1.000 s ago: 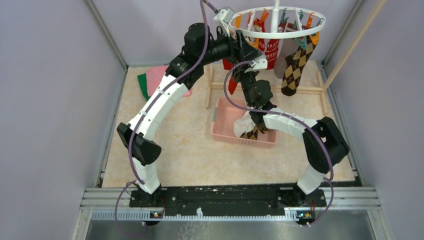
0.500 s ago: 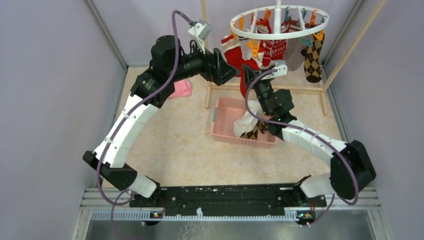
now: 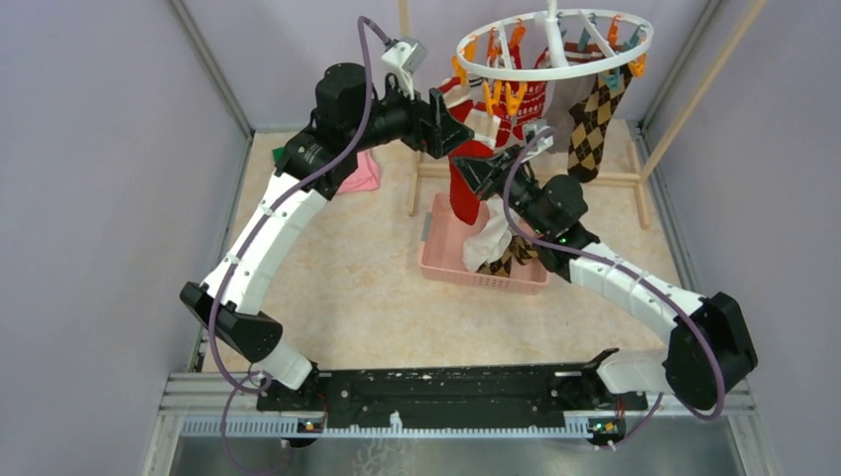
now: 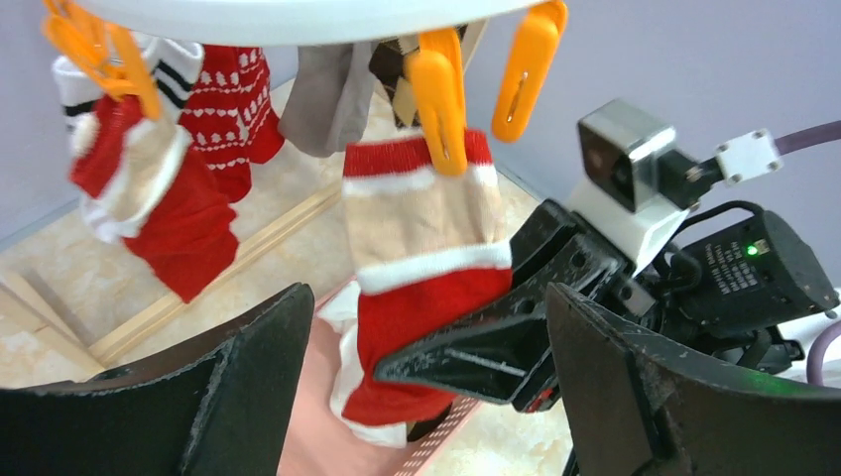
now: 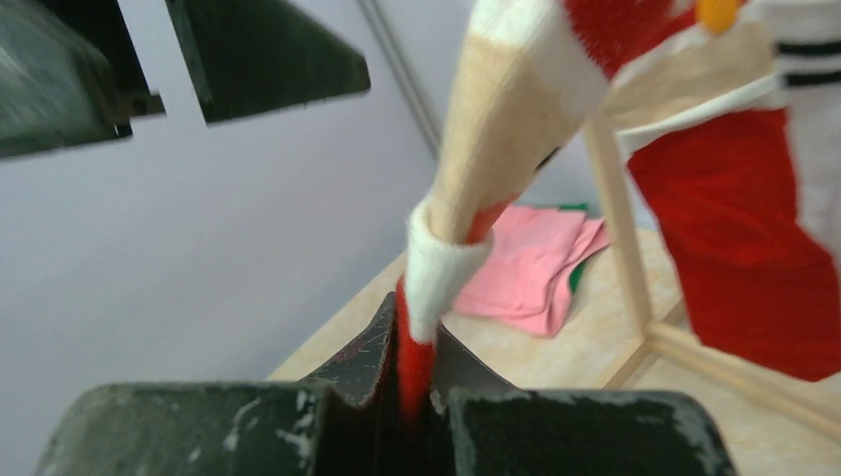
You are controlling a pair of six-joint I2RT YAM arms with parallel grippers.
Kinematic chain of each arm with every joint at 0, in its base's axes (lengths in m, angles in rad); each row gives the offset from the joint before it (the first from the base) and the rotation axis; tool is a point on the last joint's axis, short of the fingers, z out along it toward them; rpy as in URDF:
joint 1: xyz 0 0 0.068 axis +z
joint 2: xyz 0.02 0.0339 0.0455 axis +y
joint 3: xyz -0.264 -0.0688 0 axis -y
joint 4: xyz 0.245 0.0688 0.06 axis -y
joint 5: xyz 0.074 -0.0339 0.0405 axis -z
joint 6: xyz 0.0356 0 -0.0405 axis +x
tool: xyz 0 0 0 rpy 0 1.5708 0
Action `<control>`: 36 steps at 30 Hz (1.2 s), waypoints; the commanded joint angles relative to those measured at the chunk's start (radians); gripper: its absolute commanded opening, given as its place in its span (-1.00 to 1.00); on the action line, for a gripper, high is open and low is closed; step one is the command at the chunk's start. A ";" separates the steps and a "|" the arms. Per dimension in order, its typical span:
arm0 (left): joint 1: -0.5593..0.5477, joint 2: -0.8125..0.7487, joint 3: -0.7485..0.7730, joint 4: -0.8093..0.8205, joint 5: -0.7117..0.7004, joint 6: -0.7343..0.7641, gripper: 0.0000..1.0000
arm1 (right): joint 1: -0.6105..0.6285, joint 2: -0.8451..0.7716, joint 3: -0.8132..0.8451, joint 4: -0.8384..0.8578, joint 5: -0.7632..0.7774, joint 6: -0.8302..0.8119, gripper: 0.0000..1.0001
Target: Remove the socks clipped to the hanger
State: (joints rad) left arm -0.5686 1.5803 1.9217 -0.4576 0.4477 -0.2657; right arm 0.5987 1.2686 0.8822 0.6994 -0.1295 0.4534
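Socks (image 3: 585, 139) partly off: few in pink basket (image 3: 433, 266), several clipped on hanger (image 3: 496, 72); right end effector (image 5: 412, 397) clamping red-and-tan sock (image 4: 426, 228), left end effector (image 3: 458, 127) wide.

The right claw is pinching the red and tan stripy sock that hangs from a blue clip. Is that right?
Almost. The clip is orange, not blue. The right claw is pinching the red and tan stripy sock that hangs from an orange clip; the left wrist view shows it.
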 commanded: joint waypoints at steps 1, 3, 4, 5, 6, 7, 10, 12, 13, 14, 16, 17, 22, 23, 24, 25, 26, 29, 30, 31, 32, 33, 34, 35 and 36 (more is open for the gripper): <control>0.034 -0.016 -0.008 0.021 0.018 0.024 0.83 | -0.004 0.062 0.038 -0.005 -0.188 0.115 -1.00; 0.045 -0.026 -0.021 0.004 0.033 0.027 0.81 | 0.001 0.075 0.055 -0.003 -0.206 0.119 -1.00; 0.050 -0.035 -0.039 -0.003 0.038 0.030 0.80 | 0.003 0.077 0.058 0.001 -0.206 0.118 -1.00; 0.055 -0.045 -0.054 -0.010 0.045 0.034 0.80 | 0.004 0.076 0.058 0.010 -0.210 0.119 -1.00; 0.061 -0.057 -0.072 -0.014 0.055 0.036 0.79 | 0.004 0.074 0.058 0.019 -0.215 0.121 -1.00; 0.068 -0.068 -0.091 -0.019 0.071 0.039 0.79 | 0.004 0.072 0.058 0.023 -0.215 0.124 -1.00; 0.077 -0.089 -0.132 -0.031 0.125 0.047 0.79 | 0.004 0.055 0.055 0.026 -0.207 0.129 -1.00; 0.077 -0.091 -0.142 -0.039 0.159 0.052 0.78 | 0.003 0.039 0.048 0.040 -0.192 0.136 -1.00; 0.078 -0.089 -0.142 -0.043 0.173 0.052 0.78 | 0.003 0.030 0.046 0.045 -0.185 0.140 -1.00; 0.078 -0.088 -0.142 -0.045 0.186 0.052 0.77 | 0.004 0.018 0.046 0.048 -0.176 0.141 -1.00; 0.079 -0.087 -0.144 -0.042 0.224 0.052 0.76 | 0.003 -0.005 0.045 0.047 -0.158 0.147 -1.00; 0.078 -0.088 -0.144 -0.041 0.254 0.052 0.76 | 0.002 -0.017 0.047 0.044 -0.150 0.151 -1.00; 0.080 -0.098 -0.161 -0.045 0.380 0.083 0.68 | -0.006 -0.065 0.051 0.032 -0.151 0.200 -0.98; 0.080 -0.103 -0.168 -0.046 0.408 0.096 0.68 | -0.008 -0.073 0.049 0.030 -0.157 0.212 -0.98; 0.080 -0.108 -0.176 -0.049 0.432 0.108 0.67 | -0.010 -0.081 0.048 0.029 -0.161 0.221 -0.97; 0.081 -0.110 -0.183 -0.051 0.457 0.121 0.67 | -0.011 -0.088 0.047 0.026 -0.163 0.225 -0.97; 0.080 -0.115 -0.191 -0.051 0.477 0.132 0.66 | -0.013 -0.095 0.045 0.023 -0.163 0.229 -0.97; 0.080 -0.113 -0.196 -0.051 0.507 0.150 0.63 | -0.014 -0.109 0.037 0.018 -0.165 0.250 -0.96; 0.080 -0.110 -0.197 -0.052 0.520 0.151 0.61 | -0.016 -0.110 0.035 0.021 -0.166 0.259 -0.96; 0.081 -0.107 -0.198 -0.049 0.535 0.149 0.60 | -0.015 -0.110 0.035 0.027 -0.171 0.269 -0.97; 0.080 -0.105 -0.202 -0.044 0.545 0.146 0.59 | -0.016 -0.109 0.036 0.031 -0.176 0.280 -0.96; 0.080 -0.104 -0.207 -0.036 0.551 0.144 0.59 | -0.017 -0.107 0.039 0.034 -0.181 0.291 -0.97; 0.080 -0.104 -0.211 -0.028 0.558 0.142 0.58 | -0.018 -0.104 0.042 0.037 -0.187 0.304 -0.97; 0.080 -0.102 -0.212 -0.026 0.564 0.145 0.58 | -0.020 -0.102 0.044 0.041 -0.193 0.315 -0.97; 0.081 -0.100 -0.212 -0.025 0.576 0.155 0.58 | -0.022 -0.101 0.046 0.045 -0.198 0.329 -0.97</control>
State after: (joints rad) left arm -0.4919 1.5013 1.7222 -0.5278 0.9432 -0.1482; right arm 0.5907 1.1866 0.8917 0.6945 -0.2939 0.7200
